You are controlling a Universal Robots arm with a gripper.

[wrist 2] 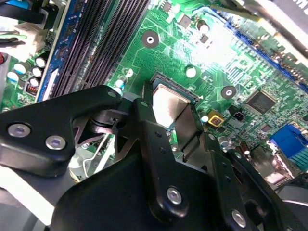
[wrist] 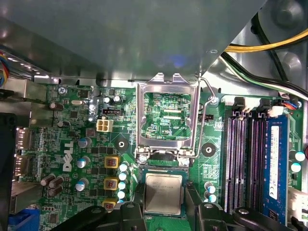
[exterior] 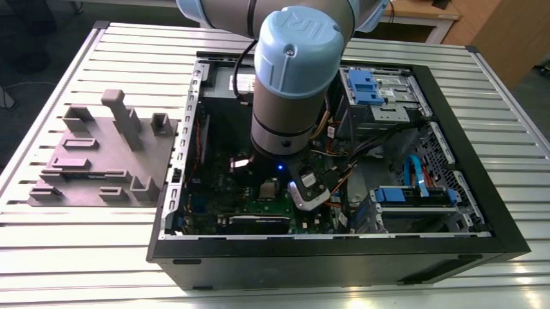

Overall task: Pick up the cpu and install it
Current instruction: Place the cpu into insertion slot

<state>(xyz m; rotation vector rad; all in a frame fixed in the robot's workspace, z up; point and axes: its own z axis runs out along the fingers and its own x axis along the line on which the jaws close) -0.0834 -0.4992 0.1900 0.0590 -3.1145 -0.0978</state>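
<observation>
- The arm reached down into the middle of an open computer case that lay on its side on a slatted metal table.
- In the exterior view, with the case as the dial's centre, a grey plastic fixture stood on the table at nine o'clock, well apart from the work. Blue drive brackets sat inside the case toward one o'clock.
- The cpu was low over the green motherboard, right at the socket and square to it, with its silver top facing up.
- The gripper was clenched on the cpu. Its black fingers pressed against two opposite edges of the chip, as both wrist views suggested.
- The socket's hinged metal frame was swung open, and bare board showed through its window. The wire lever beside it was unlatched.
- The dark memory slots ran alongside the socket, on the lever's side, and nothing was touching them.
- Judged from this, the pick-up was done, and the chip had been carried to its place (the larger part of the job).
- It could not be told whether the chip was fully seated in the socket or hung just above it, because the fingers hid its lower edges.
- Not yet done: the chip was not let go, the frame was not folded down over it, and the lever was not locked.
</observation>
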